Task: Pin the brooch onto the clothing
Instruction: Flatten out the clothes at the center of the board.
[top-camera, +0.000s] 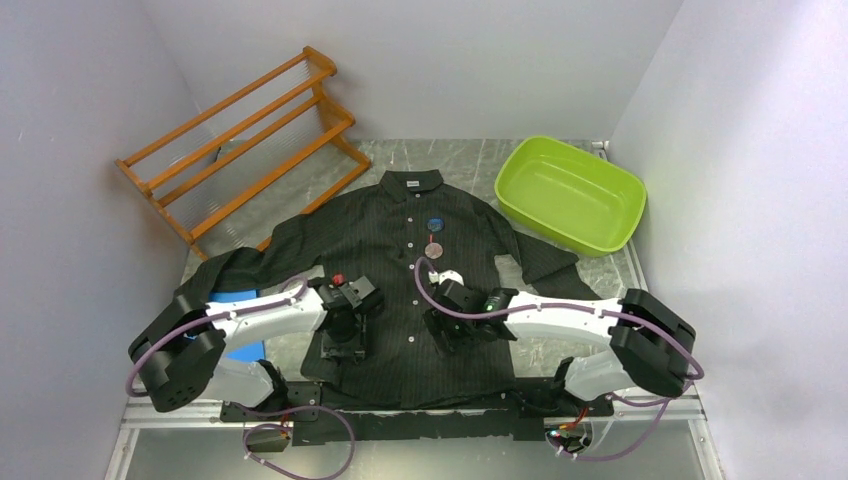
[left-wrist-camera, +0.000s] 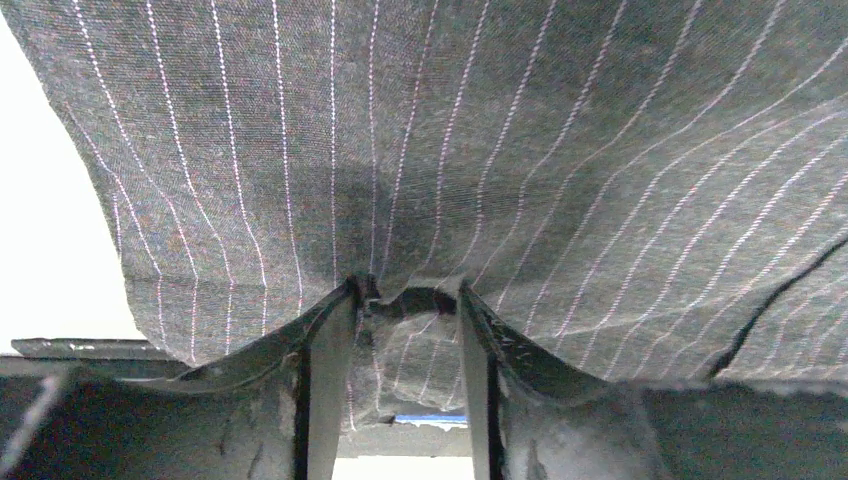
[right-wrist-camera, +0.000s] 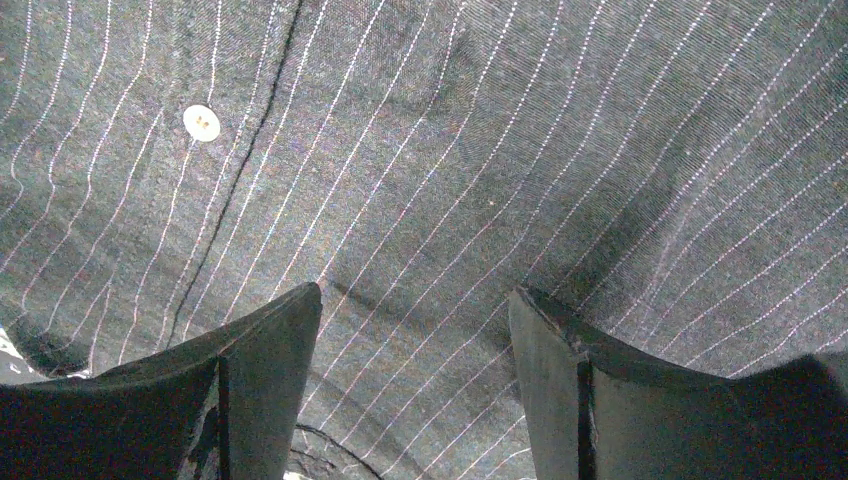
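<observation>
Shirt (top-camera: 400, 300) lies flat, front up, collar away from the arms, and both sets of fingers are down on its lower front. The left fingers (left-wrist-camera: 325, 370) are closing on a small pucker of cloth bunched between the tips. The right fingers (right-wrist-camera: 260, 350) are released and spread, with only flat pinstripe between them and a white button (right-wrist-camera: 201, 122) off to one side.

Brooch: a blue disc (top-camera: 434, 226) and a brown disc (top-camera: 434, 250) sit on the chest beyond the right fingers, toward the collar. I can't tell which is the brooch, or whether it's pinned.

Risks, my read:
- The left pinch looks shallow, so the cloth may slip out when lifted.
- It may catch both layers, so a pin could go through front and back.
- Pulling the pucker drags the whole shirt, so the discs could slide or roll off the chest.
- The right fingers are well short of the discs and have to reach over loose cloth, which may snag on the placket.

Surface: grey marbled worktop (top-camera: 470, 155), smooth, so the fabric probably slides easily.

Room: a pale-walled booth. A wooden rack (top-camera: 240, 140) is far beyond the left fingers and a green basin (top-camera: 570, 193) is beyond the right fingers.
</observation>
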